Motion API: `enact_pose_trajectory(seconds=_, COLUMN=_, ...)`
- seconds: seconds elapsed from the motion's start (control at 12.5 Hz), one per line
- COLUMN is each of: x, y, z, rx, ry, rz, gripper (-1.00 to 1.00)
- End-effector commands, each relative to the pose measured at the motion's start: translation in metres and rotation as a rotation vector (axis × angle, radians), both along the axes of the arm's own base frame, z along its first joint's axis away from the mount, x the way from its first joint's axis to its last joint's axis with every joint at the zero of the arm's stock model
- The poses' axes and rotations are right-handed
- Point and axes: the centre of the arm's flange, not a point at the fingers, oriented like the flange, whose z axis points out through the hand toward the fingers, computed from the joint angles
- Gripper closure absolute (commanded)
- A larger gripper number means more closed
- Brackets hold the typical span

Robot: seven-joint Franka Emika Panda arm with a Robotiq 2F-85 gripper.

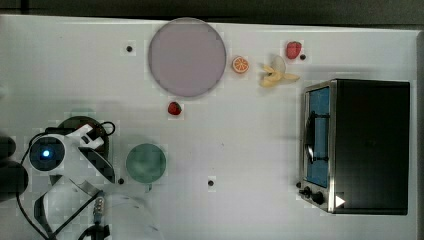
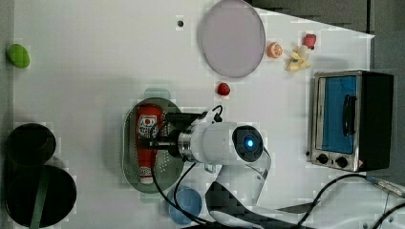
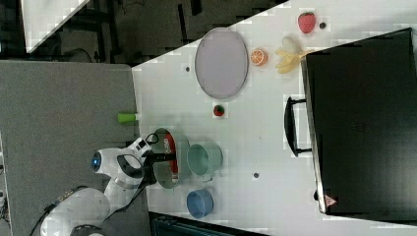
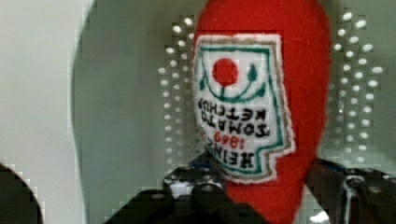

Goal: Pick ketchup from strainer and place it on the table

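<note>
Ketchup: lies flat in the strainer, lower left of centre in the left view.
Long axis: up-down in the left view, cap at the bottom.
Tool: reaches in from the left view's right, straddling mid-body across that axis.
Tool state: fingers flank the bottle; now clamped.
Bench: open white surface around the strainer.

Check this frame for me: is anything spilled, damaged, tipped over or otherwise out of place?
Nothing is spilled or broken. The one oddity is the ketchup, lying on its side inside the strainer rather than standing, with the gripper over it. The peeled banana, orange half and strawberries lie loose on the table.
</note>
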Motion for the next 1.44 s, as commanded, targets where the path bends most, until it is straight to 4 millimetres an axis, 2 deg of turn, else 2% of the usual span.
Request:
enact_pose_trajectory(seconds=0.08, x=0.001, y=0.012, z=0.05, rx=-0.051, ry=-0.042, rz=-0.011, gripper=-0.13)
enact_pose_trajectory(seconds=0.48, x=0.016, y=0.001, z=0.163, rx=-0.058, ry=-0.112, rz=-0.139, gripper=-0.13)
enact_pose_trajectory(seconds=0.72, x=0.036, y=-0.033, z=0.22, rx=-0.11, ry=-0.143, rz=-0.154, gripper=-0.13)
enact_pose_trajectory(seconds=0.88, x=0.056, y=-0.073, z=0.248, rx=-0.169, ry=-0.123, rz=-0.141, gripper=-0.13)
enact_pose_trajectory(seconds=1.12, x=0.09, y=-0.14, z=0.277, rx=-0.217, ry=-0.094, rz=-0.092, gripper=-0.13)
enact_pose_trajectory(seconds=1.44, x=0.127, y=-0.25, z=0.29, rx=-0.235, ry=-0.093, rz=-0.15, gripper=-0.13)
